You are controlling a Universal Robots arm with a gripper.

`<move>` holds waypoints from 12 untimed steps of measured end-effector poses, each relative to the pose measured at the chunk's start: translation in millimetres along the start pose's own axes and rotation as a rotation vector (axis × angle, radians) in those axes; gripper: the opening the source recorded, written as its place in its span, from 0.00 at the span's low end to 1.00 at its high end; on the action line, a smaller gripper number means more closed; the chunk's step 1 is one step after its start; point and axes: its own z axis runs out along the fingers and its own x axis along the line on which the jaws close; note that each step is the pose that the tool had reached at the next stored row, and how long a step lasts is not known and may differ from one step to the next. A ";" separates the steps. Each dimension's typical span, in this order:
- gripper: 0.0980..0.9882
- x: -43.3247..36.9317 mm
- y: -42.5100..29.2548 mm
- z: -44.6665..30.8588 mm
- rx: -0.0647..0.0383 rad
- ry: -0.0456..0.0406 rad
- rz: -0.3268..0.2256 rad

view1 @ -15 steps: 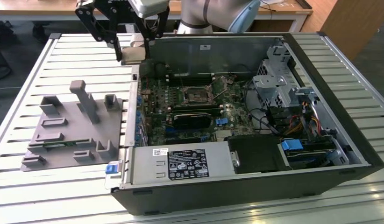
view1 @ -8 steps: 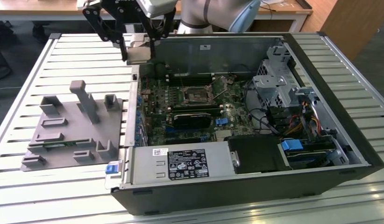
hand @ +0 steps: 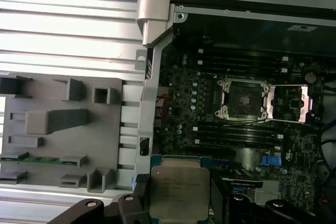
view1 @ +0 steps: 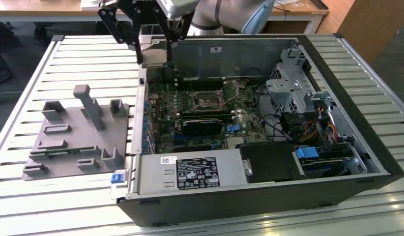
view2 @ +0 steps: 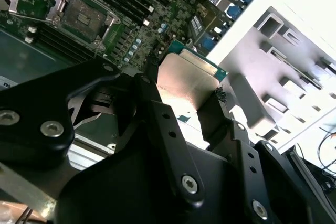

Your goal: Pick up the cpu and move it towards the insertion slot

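Claw gripping the chip, up over the open computer case.

I've got the black claw (hand: 181,203) clamped on the flat square silver-topped cpu (hand: 178,192), pinched by its edges between the fingers (view2: 157,114), level above the board's edge. The dark square insertion slot (hand: 245,99) with its silvery frame sits well apart, deeper inside. I'd carry it flat and slow, clear of the case wall (view1: 221,56).

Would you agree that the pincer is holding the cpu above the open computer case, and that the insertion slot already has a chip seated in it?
Not quite: the insertion slot is empty, with its frame open, as the first wrist view shows. The rest holds: the pincer grips the cpu above the computer case.
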 end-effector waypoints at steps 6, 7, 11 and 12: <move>0.51 -7.8 -0.5 0.0 0.000 0.0000 0.000; 0.51 -9.2 -0.6 -0.1 0.000 0.0000 0.000; 0.51 -14.4 -0.9 -0.1 0.000 0.0001 0.000; 0.51 -15.7 -1.0 -0.1 0.000 0.0000 0.000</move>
